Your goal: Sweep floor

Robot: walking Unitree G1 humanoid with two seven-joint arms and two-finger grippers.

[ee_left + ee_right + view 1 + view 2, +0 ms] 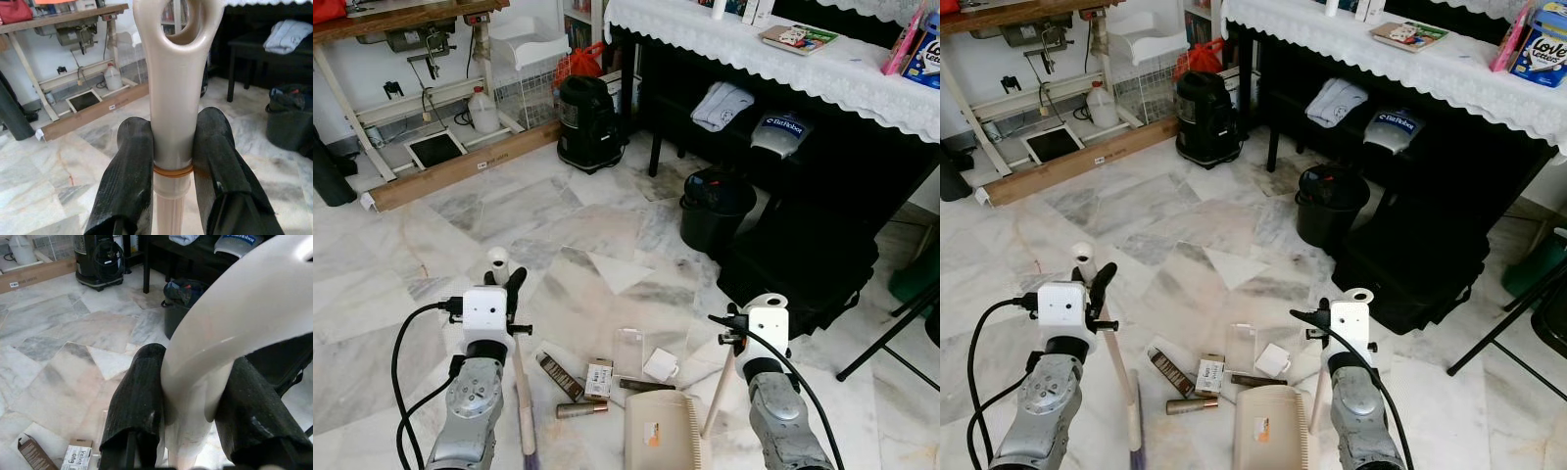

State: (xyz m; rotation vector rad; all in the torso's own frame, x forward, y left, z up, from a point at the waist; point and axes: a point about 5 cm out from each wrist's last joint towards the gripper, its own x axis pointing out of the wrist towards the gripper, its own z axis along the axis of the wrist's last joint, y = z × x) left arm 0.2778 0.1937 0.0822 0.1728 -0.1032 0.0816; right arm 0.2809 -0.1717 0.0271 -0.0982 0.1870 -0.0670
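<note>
Nearest the robot, at 6 o'clock on the marble floor (460, 211), lies the beige dustpan (658, 432), its toothed edge toward the right arm. Its pale handle (719, 392) rises at a slant into the right claw (188, 406), whose two black fingers (139, 396) are clenched on the curved top of that handle. At about 7 o'clock, the left claw (171, 171) is clamped on the broom handle (171, 98) just below its hanging loop, at a thin rubber band; the shaft runs down to purple bristles (529, 452) at the bottom edge.

Just beyond the dustpan, around 12 o'clock and close in, sits the litter: a brown tube (560, 377), a small printed carton (599, 378), a metallic cylinder (582, 409), a clear plastic packet (628, 351) and a white cup-like piece (661, 366), all loosely bunched.

Both tools look like light, stiff plastic with smooth glossy handles, so they could twist or slide in the fingers; holding high gives reach but little leverage, and short, gentle strokes seem wise. The litter appears light; the cylinder may roll away.

Farther out at 1 o'clock stands a black bin (715, 208) beside a dark case (798, 259) under the lace-covered counter (773, 59). At 11 o'clock, a black vacuum (589, 122) and a long cardboard box (460, 168) lie by the wall.
</note>
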